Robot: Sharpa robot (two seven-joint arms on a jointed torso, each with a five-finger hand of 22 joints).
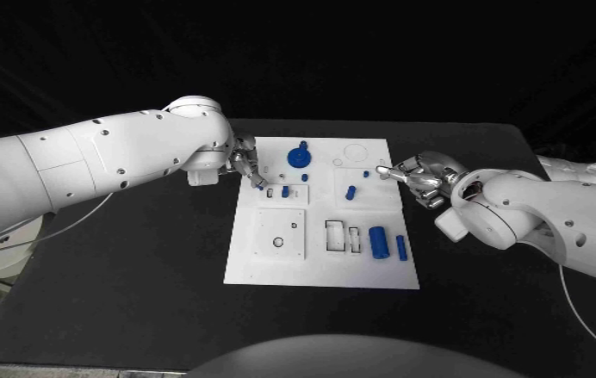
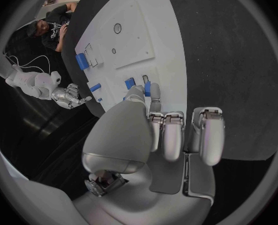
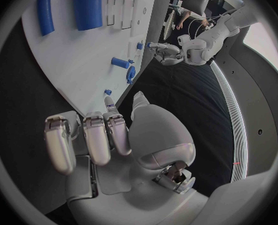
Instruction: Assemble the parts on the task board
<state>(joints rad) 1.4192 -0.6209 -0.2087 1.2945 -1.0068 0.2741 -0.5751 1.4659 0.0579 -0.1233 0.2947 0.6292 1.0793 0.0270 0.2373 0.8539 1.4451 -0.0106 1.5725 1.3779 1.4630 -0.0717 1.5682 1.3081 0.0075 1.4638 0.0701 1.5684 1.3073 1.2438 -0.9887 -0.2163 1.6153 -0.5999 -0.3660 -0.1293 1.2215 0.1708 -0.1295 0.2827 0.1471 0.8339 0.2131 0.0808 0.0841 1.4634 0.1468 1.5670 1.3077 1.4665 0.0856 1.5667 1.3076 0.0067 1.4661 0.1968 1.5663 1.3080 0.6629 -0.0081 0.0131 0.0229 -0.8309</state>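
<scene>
Pinching a small blue rigid plastic peg [image 2: 147, 88] at its sides with the left silver hand [image 1: 245, 164], apparently, over the white task board [image 1: 325, 262]. Looking light, stiff, slippery; hovering with the right silver hand [image 1: 416, 176] loosely curled, holding nothing.

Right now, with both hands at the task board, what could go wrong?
1. The left hand has its fingers close around a small blue part, beside a second blue part. Whether it is gripped is unclear, so it may slip or knock its neighbour.
2. The right hand reaches over the edge of the task board. A push there might shift the board and roll the blue cylinder.
</scene>
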